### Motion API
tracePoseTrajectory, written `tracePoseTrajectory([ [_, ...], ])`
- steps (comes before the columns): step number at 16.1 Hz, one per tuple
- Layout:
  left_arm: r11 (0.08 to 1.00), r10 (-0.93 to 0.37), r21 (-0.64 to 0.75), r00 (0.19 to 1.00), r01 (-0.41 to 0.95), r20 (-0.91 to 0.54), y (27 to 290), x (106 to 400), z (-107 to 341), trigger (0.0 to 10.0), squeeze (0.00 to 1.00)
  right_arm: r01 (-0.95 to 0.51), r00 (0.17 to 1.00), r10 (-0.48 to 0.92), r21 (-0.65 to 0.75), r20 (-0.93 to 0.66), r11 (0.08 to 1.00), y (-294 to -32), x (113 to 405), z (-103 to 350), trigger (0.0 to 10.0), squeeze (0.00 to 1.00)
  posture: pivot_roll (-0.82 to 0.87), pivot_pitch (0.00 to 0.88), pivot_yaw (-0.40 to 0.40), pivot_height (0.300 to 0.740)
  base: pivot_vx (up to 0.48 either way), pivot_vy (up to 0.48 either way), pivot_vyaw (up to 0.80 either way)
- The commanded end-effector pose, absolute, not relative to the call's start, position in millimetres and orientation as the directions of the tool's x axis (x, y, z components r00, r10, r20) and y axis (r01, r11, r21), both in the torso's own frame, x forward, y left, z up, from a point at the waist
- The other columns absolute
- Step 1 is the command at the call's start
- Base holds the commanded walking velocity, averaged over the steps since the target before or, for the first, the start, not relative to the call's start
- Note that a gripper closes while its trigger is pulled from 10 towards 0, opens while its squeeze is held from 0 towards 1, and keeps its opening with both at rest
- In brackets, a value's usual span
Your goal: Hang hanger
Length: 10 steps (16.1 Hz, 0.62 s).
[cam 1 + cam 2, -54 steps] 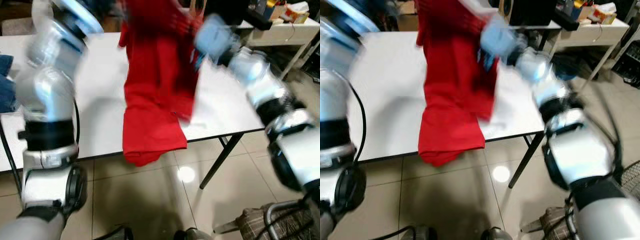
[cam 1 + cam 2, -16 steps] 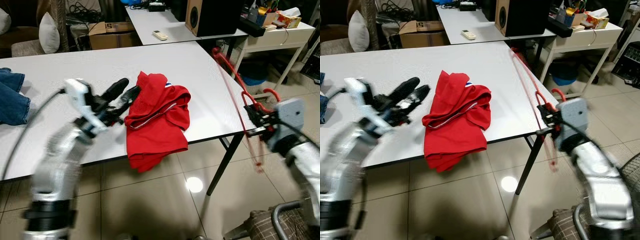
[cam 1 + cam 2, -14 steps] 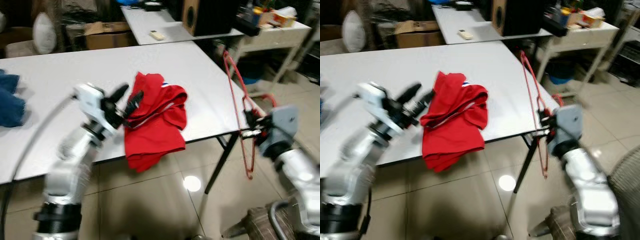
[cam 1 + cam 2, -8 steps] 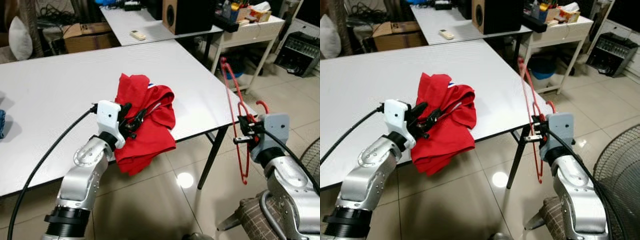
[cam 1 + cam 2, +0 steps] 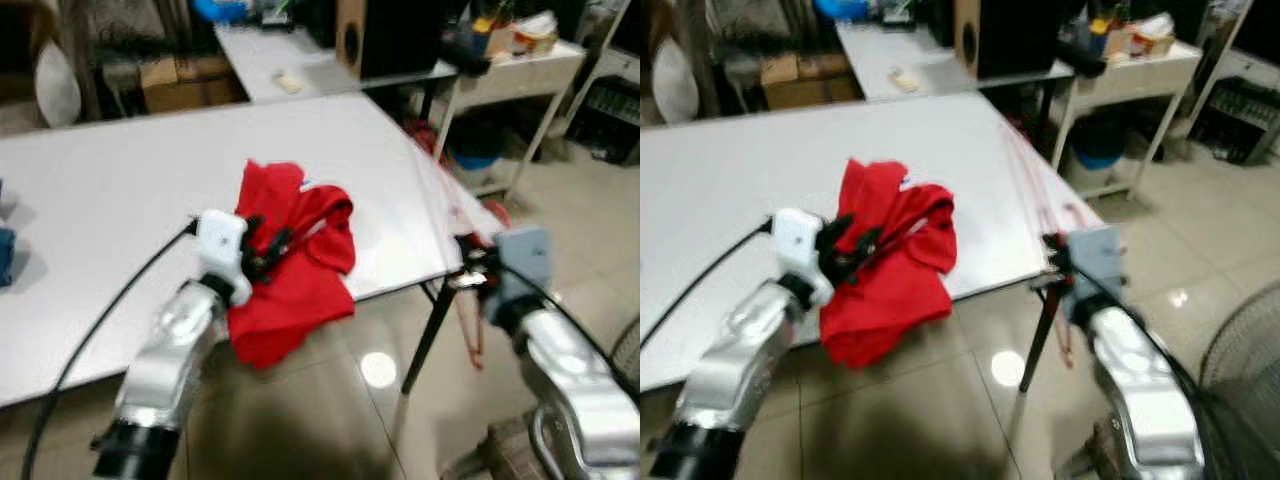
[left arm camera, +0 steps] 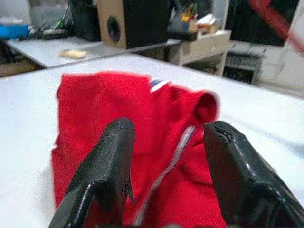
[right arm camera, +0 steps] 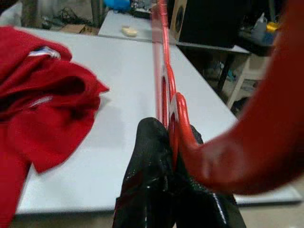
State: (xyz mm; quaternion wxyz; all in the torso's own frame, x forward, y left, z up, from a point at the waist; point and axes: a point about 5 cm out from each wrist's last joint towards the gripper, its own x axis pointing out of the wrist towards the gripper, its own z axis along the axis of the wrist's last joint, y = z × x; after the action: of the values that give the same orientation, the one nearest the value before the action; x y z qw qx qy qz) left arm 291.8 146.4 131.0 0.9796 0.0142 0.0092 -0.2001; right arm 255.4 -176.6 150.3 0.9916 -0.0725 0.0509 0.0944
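Observation:
A thin red hanger (image 7: 160,71) is pinched in my right gripper (image 7: 172,135), which is shut on its neck beside the near right corner of the white table (image 5: 120,180). In the eye views the right gripper (image 5: 468,272) holds the hanger (image 5: 469,330) roughly upright, its frame leaning over the table edge and blurred. A crumpled red shirt (image 5: 300,250) lies on the table and droops over its front edge. My left gripper (image 6: 168,128) is open, its fingers (image 6: 116,152) astride the shirt's folds, touching or just above them.
A second table with a black speaker (image 5: 385,35) stands behind. A white side table (image 5: 520,60) with clutter is at the back right. A cardboard box (image 5: 190,80) sits on the floor behind. A fan guard (image 5: 1240,380) is low on the right. Tiled floor lies in front.
The picture is now blurred and has shifted a little. My right gripper with the hanger sits closer to the table corner. My left gripper stays at the shirt.

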Motion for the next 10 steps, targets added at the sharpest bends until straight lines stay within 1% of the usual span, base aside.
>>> tracePoseTrajectory([
  [1,0.910,-0.412,0.035,0.911,0.412,-0.018,142,293,134,10.0,0.00,-0.152,0.984,0.133,-0.159,-0.123,0.975,-186,255,152,10.0,0.00,-0.19,0.000,0.010,0.740,0.296,0.000,0.80],
  [2,0.908,-0.417,0.035,0.909,0.417,-0.020,142,293,133,10.0,0.00,-0.148,0.985,0.130,-0.158,-0.116,0.976,-186,256,152,10.0,0.00,-0.19,0.000,0.012,0.740,0.296,0.000,0.80],
  [3,0.898,-0.438,0.045,0.899,0.438,-0.027,140,292,132,10.0,0.00,-0.135,0.987,0.123,-0.116,-0.101,0.984,-187,256,153,10.0,0.00,-0.19,0.000,0.014,0.740,0.289,0.000,0.00],
  [4,0.898,-0.438,0.045,0.899,0.438,-0.027,140,292,132,10.0,0.00,-0.135,0.987,0.123,-0.116,-0.101,0.984,-187,256,153,10.0,0.00,-0.19,0.000,0.014,0.740,0.289,0.000,0.00],
  [6,0.850,-0.524,0.048,0.851,0.525,-0.022,134,295,133,10.0,0.00,-0.151,0.985,0.138,-0.137,-0.100,0.979,-186,257,155,10.0,0.00,-0.19,0.000,0.012,0.740,0.000,0.000,0.00],
  [7,0.837,-0.544,0.055,0.838,0.545,-0.028,133,296,133,10.0,0.00,-0.151,0.985,0.138,-0.138,-0.100,0.979,-187,258,155,10.0,0.00,-0.19,0.000,0.011,0.740,0.000,0.000,0.00],
  [9,0.695,-0.717,0.041,0.696,0.718,-0.037,123,296,135,10.0,0.00,-0.143,0.988,0.131,-0.144,-0.086,0.979,-191,261,159,10.0,0.00,-0.19,0.000,0.008,0.740,0.000,0.000,0.00],
  [10,0.667,-0.742,0.042,0.668,0.744,-0.052,122,296,134,10.0,0.00,-0.140,0.988,0.129,-0.145,-0.084,0.979,-192,261,160,10.0,0.00,-0.20,0.000,0.006,0.740,0.000,0.000,0.00],
])
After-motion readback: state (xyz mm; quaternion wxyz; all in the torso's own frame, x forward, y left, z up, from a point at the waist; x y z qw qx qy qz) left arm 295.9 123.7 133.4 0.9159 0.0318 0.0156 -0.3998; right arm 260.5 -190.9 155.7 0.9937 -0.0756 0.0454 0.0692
